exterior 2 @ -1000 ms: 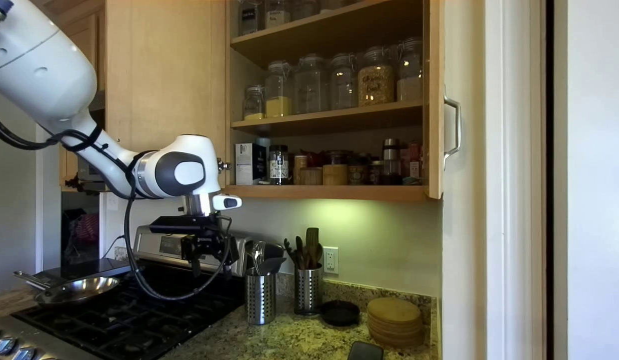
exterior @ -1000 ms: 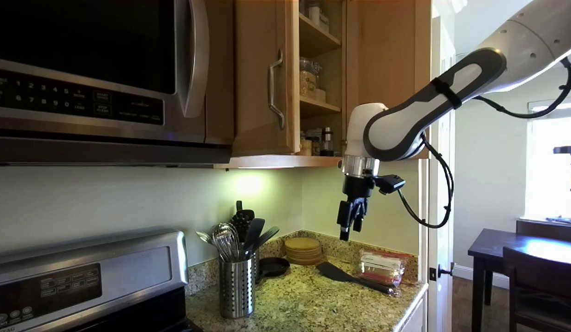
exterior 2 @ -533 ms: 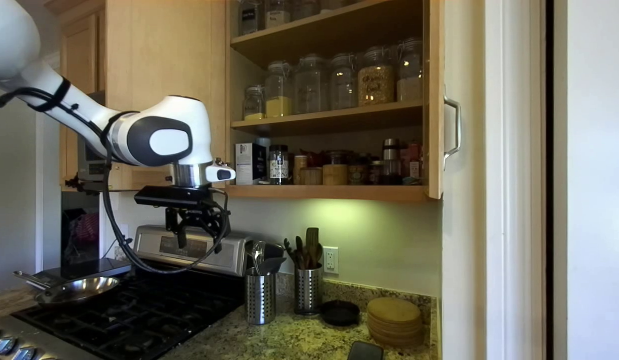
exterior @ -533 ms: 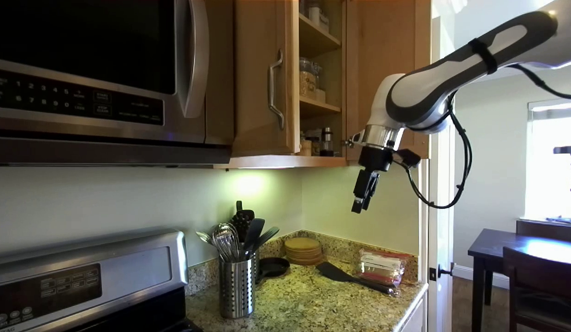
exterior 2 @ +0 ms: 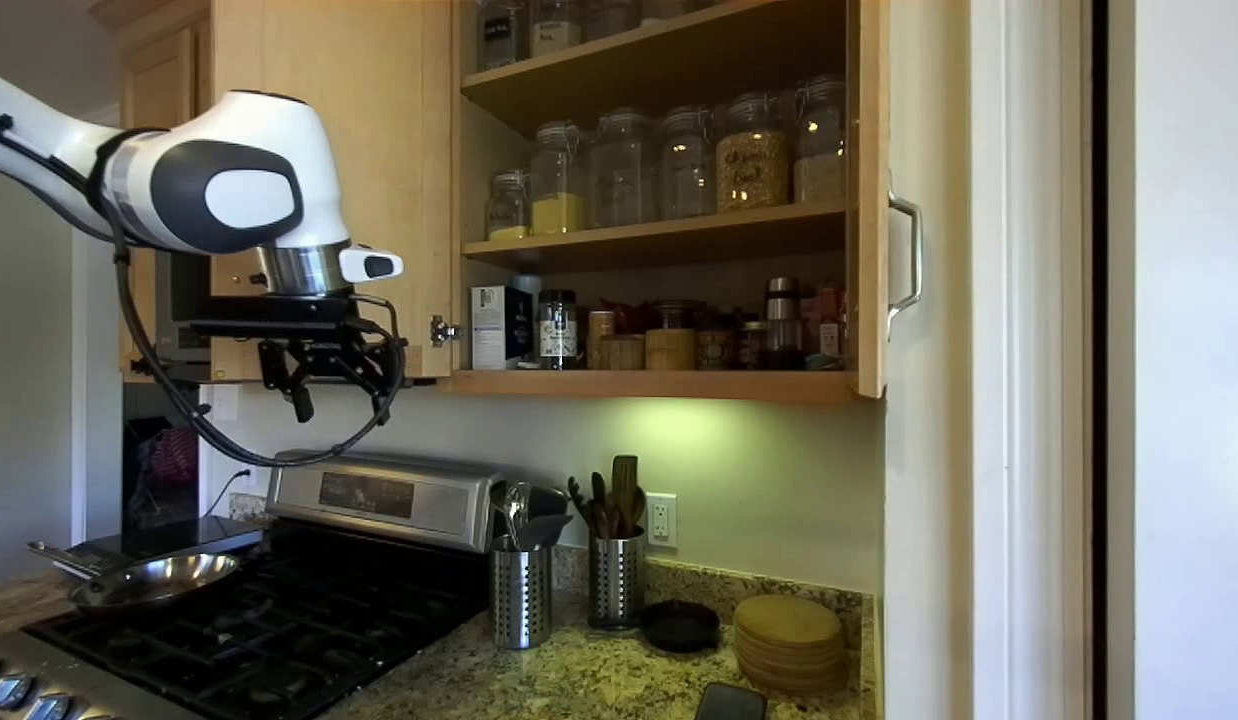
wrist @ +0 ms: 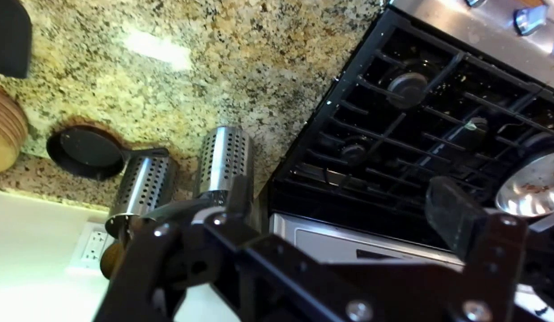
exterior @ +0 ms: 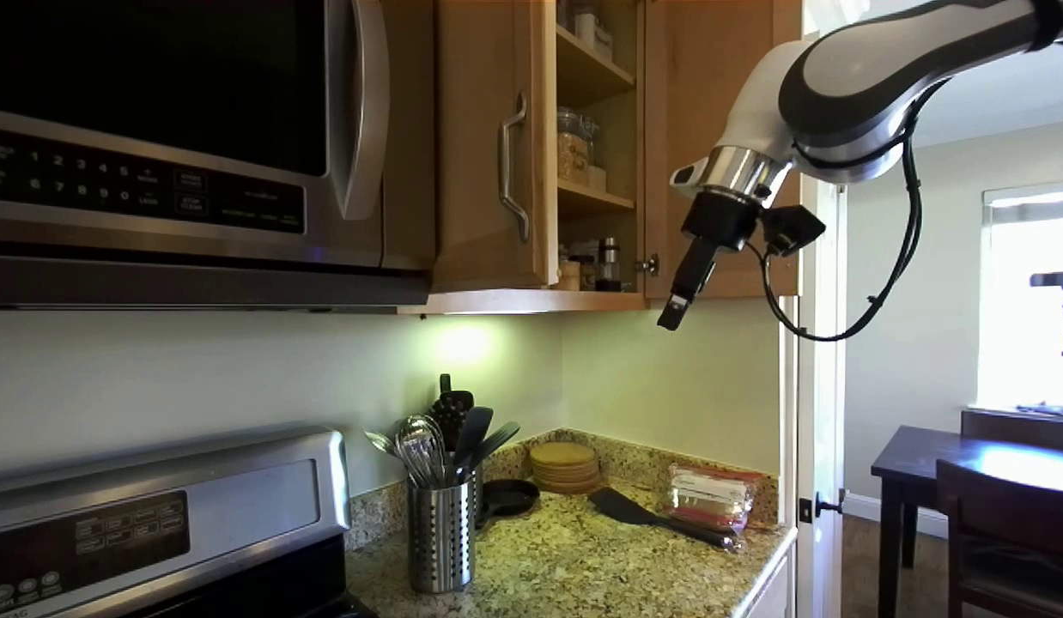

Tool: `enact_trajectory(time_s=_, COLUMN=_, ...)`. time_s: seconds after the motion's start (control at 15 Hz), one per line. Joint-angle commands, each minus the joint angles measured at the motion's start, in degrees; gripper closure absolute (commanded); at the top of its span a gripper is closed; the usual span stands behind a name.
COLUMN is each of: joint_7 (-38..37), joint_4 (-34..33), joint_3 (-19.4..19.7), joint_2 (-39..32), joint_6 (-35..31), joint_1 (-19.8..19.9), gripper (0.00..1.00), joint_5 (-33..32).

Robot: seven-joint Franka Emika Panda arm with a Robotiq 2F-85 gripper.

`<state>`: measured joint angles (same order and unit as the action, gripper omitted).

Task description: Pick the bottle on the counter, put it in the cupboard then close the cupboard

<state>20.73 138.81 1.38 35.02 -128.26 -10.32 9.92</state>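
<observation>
In an exterior view the claw [exterior: 671,319] hangs tipped in the air, well above the counter [exterior: 574,549] and near the cupboard [exterior: 514,300], which is open. In an exterior view the bottle [exterior 2: 558,335] stands up on the cupboard's bottom shelf [exterior 2: 659,384], just beside a box [exterior 2: 490,330]. In the wrist view the claw's fingers [wrist: 449,214] are spread wide, with just air between them. Past them are the stove [wrist: 393,134], a black pan [wrist: 87,152] and two metal cups [wrist: 225,156].

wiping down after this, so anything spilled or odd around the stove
In the wrist view, pale specks like crumbs lie along the edge of the stove top, and brownish patches, perhaps food residue, mark the steel pan; both look unwiped. Nothing appears tipped over or damaged.
</observation>
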Motion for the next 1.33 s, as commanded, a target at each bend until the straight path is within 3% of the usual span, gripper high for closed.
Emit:
enact_trajectory(time_s=0.0, joint_7=-0.5, joint_4=-0.1, joint_3=-1.3, joint_2=3.1, joint_6=0.2, joint_1=-3.5, gripper=0.0, joint_5=2.1)
enact_trajectory(time_s=0.67, joint_7=-1.3, joint_4=-4.6, joint_3=-6.4, joint_2=4.2, joint_6=-0.6, joint_1=-11.1, gripper=0.0, joint_5=5.8)
enact_trajectory(time_s=0.87, joint_7=-1.7, joint_4=-6.0, joint_3=-7.2, joint_2=3.8, joint_6=-1.8, joint_1=-11.9, gripper=0.0, joint_5=6.7)
enact_trajectory(time_s=1.27, joint_7=-8.7, joint_4=-6.0, joint_3=-9.8, joint_2=2.5, joint_6=-11.6, joint_1=-10.8, gripper=0.0, joint_5=7.4)
